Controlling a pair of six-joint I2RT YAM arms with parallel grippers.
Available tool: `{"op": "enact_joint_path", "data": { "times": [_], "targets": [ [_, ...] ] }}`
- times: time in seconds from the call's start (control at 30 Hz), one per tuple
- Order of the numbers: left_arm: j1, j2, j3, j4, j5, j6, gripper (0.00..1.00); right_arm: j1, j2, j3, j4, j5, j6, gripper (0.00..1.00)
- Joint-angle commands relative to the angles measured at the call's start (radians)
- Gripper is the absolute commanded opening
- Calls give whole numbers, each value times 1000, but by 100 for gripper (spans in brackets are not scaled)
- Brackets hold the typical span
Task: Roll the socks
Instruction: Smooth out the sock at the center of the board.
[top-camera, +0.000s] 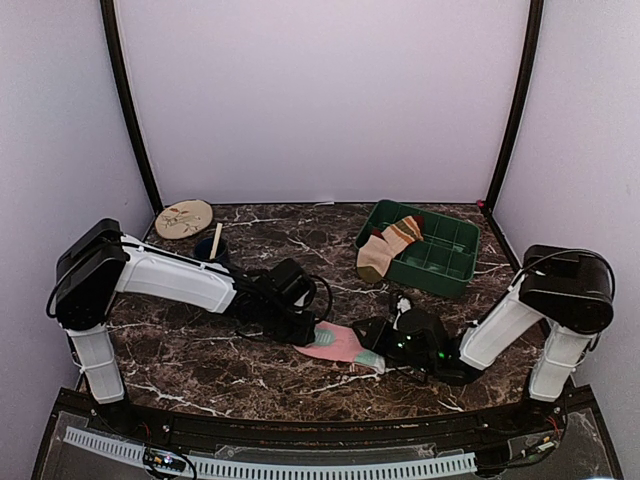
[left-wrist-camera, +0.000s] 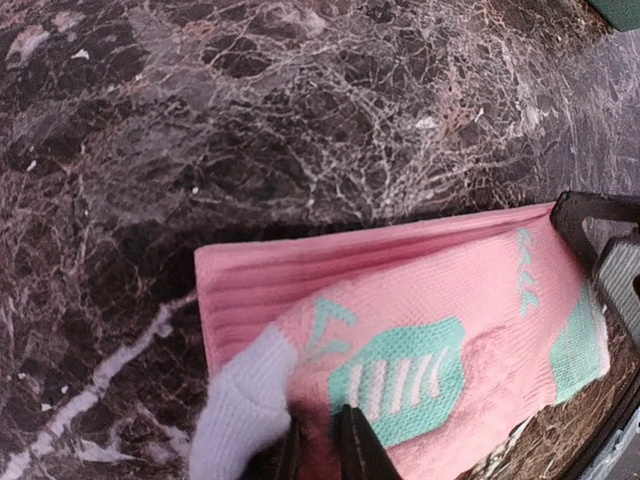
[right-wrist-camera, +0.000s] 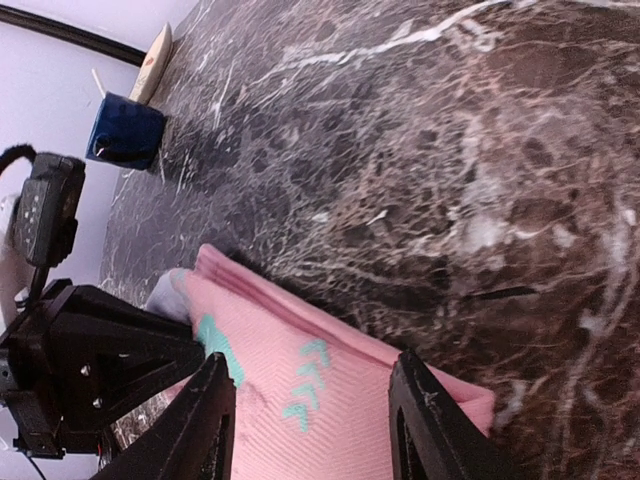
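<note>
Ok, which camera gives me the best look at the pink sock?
The left wrist view: the pink sock shows large, mint patches and ribbed cuff clear. The top view shows it small and partly covered; the right wrist view shows much of it, but partly behind its fingers.

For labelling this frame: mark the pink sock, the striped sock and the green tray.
pink sock (top-camera: 342, 346), top view, its plain pink middle.
striped sock (top-camera: 377, 258), top view, its tan lower part.
green tray (top-camera: 445, 278), top view, its near wall.
</note>
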Motion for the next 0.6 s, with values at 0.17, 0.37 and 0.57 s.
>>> {"op": "enact_joint_path", "data": {
  "times": [0.17, 0.37, 0.57],
  "targets": [
    [-22, 44, -119, -151, 91, -70, 18, -75, -116, -65, -145, 83, -37, 50],
    [-22, 33, -144, -123, 107, -120, 18, -73, -227, -81, -249, 95, -55, 51],
    [-22, 8, -194, -61, 117, -209, 18, -16, -310, -140, -270, 81, -15, 53]
  ]
}}
